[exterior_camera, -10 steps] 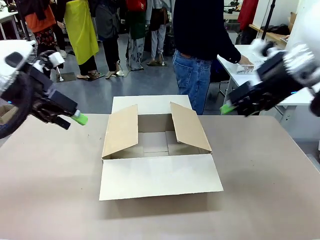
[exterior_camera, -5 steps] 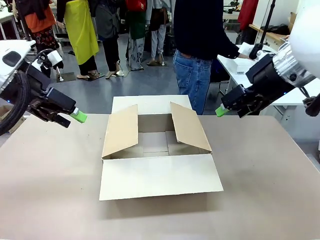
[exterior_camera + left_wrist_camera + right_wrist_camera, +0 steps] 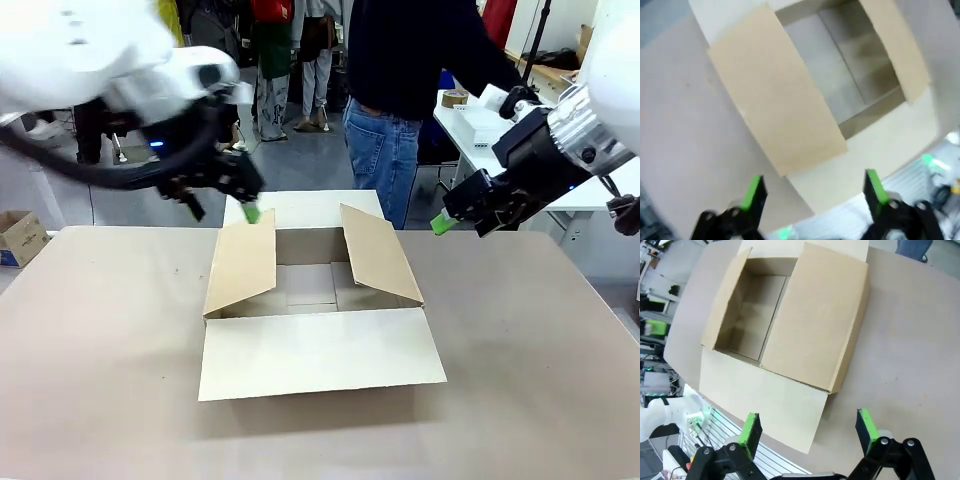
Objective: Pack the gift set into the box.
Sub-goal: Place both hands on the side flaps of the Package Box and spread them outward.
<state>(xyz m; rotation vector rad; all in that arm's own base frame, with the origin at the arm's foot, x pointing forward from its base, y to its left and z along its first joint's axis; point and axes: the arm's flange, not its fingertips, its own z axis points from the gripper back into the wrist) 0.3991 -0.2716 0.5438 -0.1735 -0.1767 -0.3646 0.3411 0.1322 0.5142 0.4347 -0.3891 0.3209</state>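
The left gripper [image 3: 250,212] has swung in above the far-left corner of the one box [image 3: 320,350], jaws spread; the right gripper [image 3: 441,222] has its jaws spread too. The near and far flaps are open; the two side flaps lean inward over the opening.

The left arm [image 3: 90,45] wears a glossy white, rounded shell, with a black cable [image 3: 70,172] and a small blue light under it. The right arm [image 3: 615,60] is white with a ribbed silver wrist ring [image 3: 585,125]. The left gripper [image 3: 813,190] and the right gripper [image 3: 808,429] are black with bright green pads [image 3: 752,191] and round pivot pins.
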